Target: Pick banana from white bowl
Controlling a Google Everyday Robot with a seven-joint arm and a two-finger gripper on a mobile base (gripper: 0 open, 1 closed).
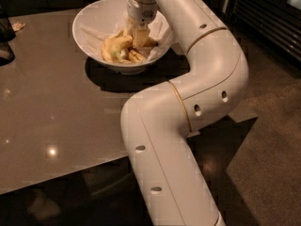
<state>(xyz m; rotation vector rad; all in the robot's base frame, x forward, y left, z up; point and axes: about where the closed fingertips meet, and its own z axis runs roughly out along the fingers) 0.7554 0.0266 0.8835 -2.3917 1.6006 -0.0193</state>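
The white bowl (91, 27) stands on the far side of the table, lined with crumpled white paper. Several yellow bananas lie in it. A curved yellow-green banana (114, 46) shows at the left of the pile; I cannot tell whether it is the longest one. My gripper (137, 40) reaches down into the bowl from above and sits among the bananas at the right of the pile. The wrist hides the fruit under it.
The bowl rests on a glossy brown table (56, 107). A dark object (5, 39) stands at the table's far left edge. My white arm (188, 102) bends over the table's right side. Dark floor (277, 140) lies to the right.
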